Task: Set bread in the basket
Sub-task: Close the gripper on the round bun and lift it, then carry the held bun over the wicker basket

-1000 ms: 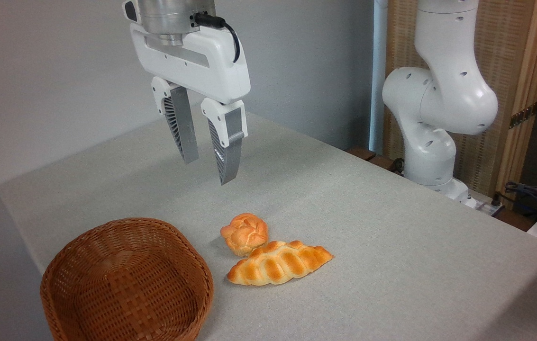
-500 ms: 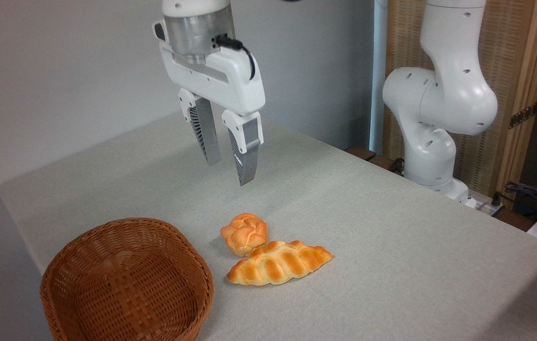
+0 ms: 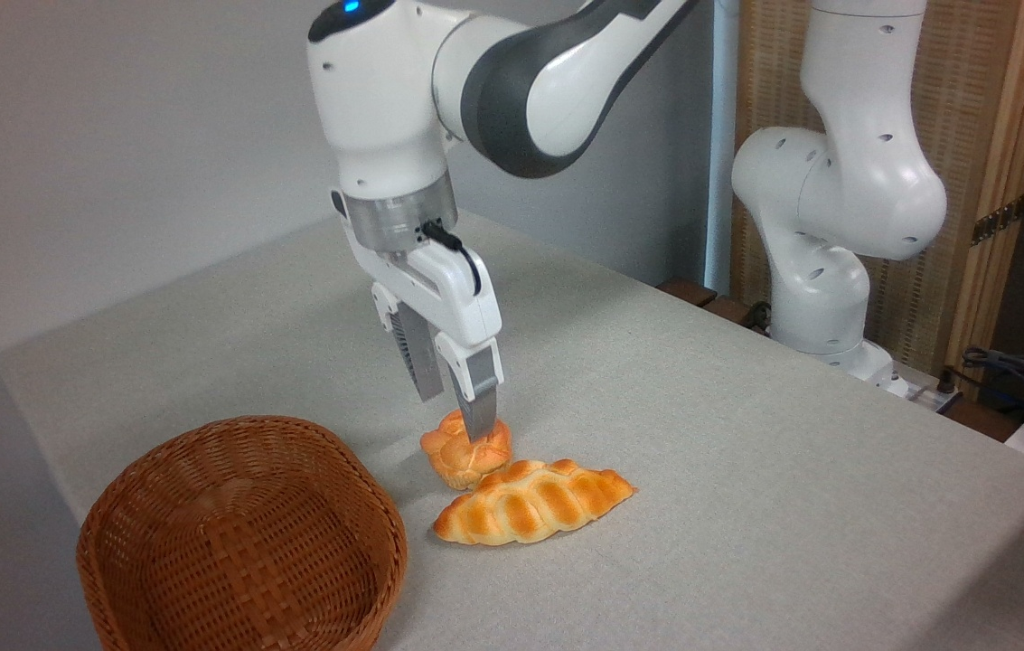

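The basket (image 3: pixel 240 533) sits at the table's (image 3: pixel 746 470) near-left corner, its rim close to both edges, with a strip of bare cloth between it and the bun (image 3: pixel 466 449). The gripper (image 3: pixel 455 418) hangs right over the bun, fingers wide apart, the front fingertip overlapping its top, though I cannot tell if it touches. The long loaf (image 3: pixel 531 502) presses against the bun's right side, and beyond it the table lies wide open.

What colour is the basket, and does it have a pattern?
Brown, with a woven wicker lattice all over: the basket, seen best in the fixed camera view.
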Robot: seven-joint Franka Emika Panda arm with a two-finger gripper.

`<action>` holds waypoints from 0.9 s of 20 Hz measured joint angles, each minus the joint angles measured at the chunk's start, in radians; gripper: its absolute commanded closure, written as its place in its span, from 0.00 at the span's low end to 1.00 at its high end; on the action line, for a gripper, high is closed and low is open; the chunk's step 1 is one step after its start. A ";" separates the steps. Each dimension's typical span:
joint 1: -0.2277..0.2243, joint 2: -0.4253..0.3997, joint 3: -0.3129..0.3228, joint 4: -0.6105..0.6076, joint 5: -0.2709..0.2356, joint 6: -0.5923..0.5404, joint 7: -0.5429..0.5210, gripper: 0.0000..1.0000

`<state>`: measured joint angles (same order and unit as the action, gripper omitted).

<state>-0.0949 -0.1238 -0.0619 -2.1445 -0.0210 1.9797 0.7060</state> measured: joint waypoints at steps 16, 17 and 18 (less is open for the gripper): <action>-0.014 0.082 -0.024 -0.008 0.062 0.053 0.000 0.57; -0.014 0.082 -0.024 -0.008 0.062 0.053 0.000 0.57; -0.014 0.082 -0.024 -0.008 0.062 0.050 0.000 0.58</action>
<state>-0.1094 -0.0419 -0.0858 -2.1523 0.0412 2.0295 0.7060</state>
